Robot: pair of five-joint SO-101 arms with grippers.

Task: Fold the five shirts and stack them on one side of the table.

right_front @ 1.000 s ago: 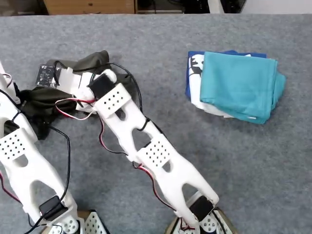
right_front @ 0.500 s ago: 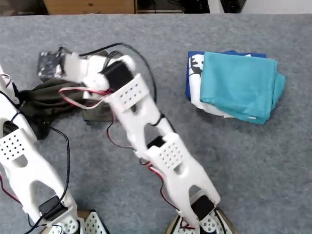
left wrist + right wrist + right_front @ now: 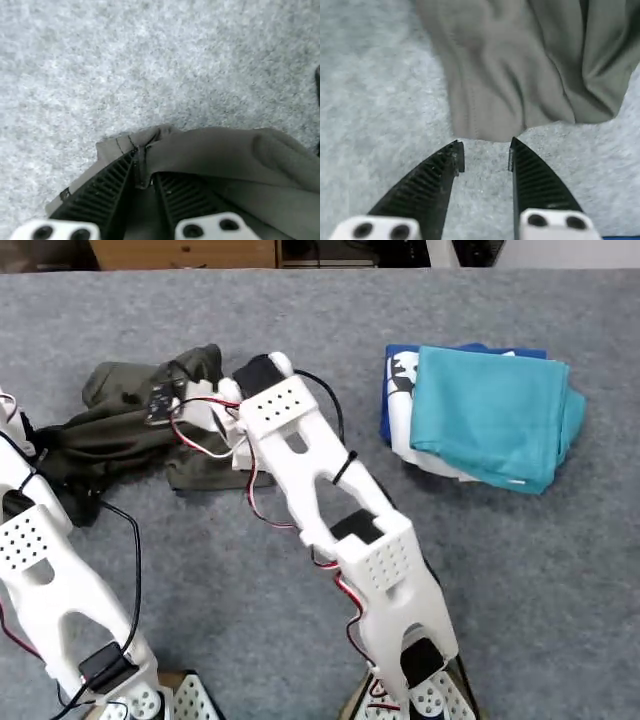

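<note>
An olive shirt [image 3: 120,430] lies crumpled at the table's left. My left gripper [image 3: 144,167] is shut on a hemmed corner of the olive shirt [image 3: 225,155], at the shirt's left end beside the left arm [image 3: 30,540]. My right gripper [image 3: 484,150] stands open just above the grey table, its tips at the edge of the olive shirt [image 3: 510,75] with nothing between them. The right arm [image 3: 300,460] reaches over the shirt's right part. A folded teal shirt [image 3: 490,415] tops a stack [image 3: 400,390] of blue and white shirts at the right.
The grey felt table [image 3: 520,590] is bare in front and between the olive shirt and the stack. Red, white and black cables [image 3: 200,435] hang by the right arm's wrist. A wooden cabinet [image 3: 180,252] stands beyond the far edge.
The right arm's wrist pulled back from the shirt's middle toward the right. The olive shirt now lies more spread, its far lobe uncovered. The left arm stayed put.
</note>
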